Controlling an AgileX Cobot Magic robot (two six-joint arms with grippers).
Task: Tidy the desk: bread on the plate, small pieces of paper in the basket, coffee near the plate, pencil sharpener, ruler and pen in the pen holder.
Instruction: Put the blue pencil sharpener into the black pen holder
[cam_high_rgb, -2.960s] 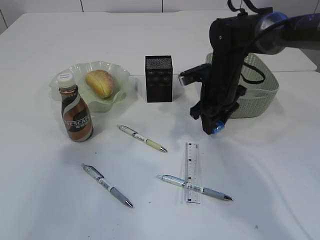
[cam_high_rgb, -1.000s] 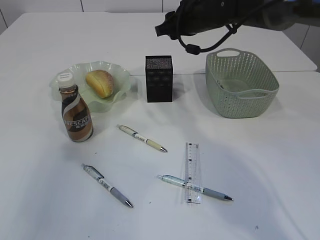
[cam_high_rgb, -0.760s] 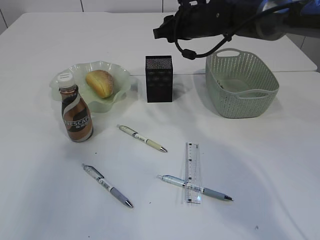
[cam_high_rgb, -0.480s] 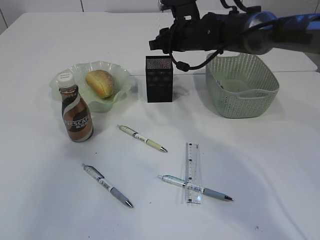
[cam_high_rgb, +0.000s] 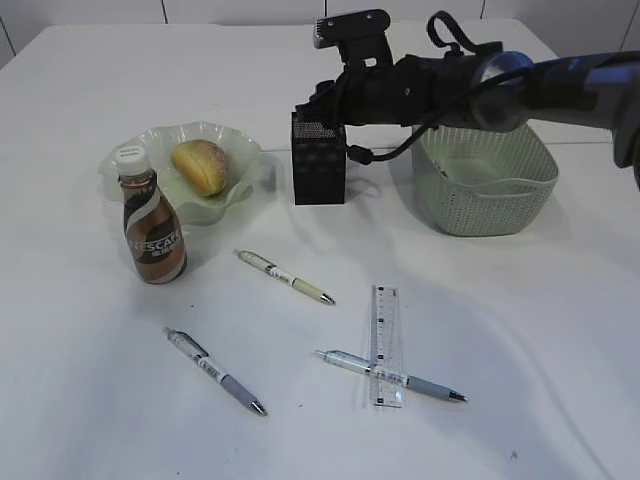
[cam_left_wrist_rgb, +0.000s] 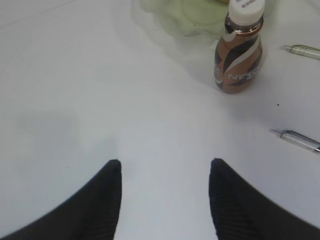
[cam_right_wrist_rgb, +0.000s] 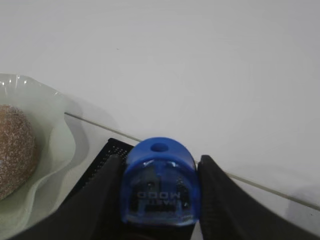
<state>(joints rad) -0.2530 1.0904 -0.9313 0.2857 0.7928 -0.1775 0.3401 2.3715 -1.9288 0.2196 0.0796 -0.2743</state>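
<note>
Right fingers (cam_right_wrist_rgb: 107, 190) were clamped on the blue translucent plastic pencil sharpener (cam_right_wrist_rgb: 159, 182), one black pad on each flat side, rounded end pointing forward. We had the right gripper (cam_high_rgb: 312, 104) over the black mesh square pen holder (cam_high_rgb: 318, 160), arm reaching across from the right. In the right wrist view the holder's mesh rim (cam_right_wrist_rgb: 107, 152) sat directly beneath the sharpener, so we judged the drop axis nearly lined up, the sharpener possibly a touch toward the holder's back edge; opening straight down looked workable.

Left gripper (cam_left_wrist_rgb: 164, 185) was spread wide, holding nothing, high over bare white table (cam_left_wrist_rgb: 75, 100), with the brown coffee bottle with white cap (cam_left_wrist_rgb: 240, 50) ahead of it.

Bread roll (cam_high_rgb: 200, 166) already sat on the pale green wavy glass plate (cam_high_rgb: 240, 155), coffee just beside it. Pale green woven plastic basket (cam_high_rgb: 490, 200) sat right of the holder.

Still loose: clear plastic ruler (cam_high_rgb: 385, 345) lying across one grey-tipped pen (cam_high_rgb: 395, 375), plus two more pens (cam_high_rgb: 283, 276) (cam_high_rgb: 215, 371) nearer the left arm.
</note>
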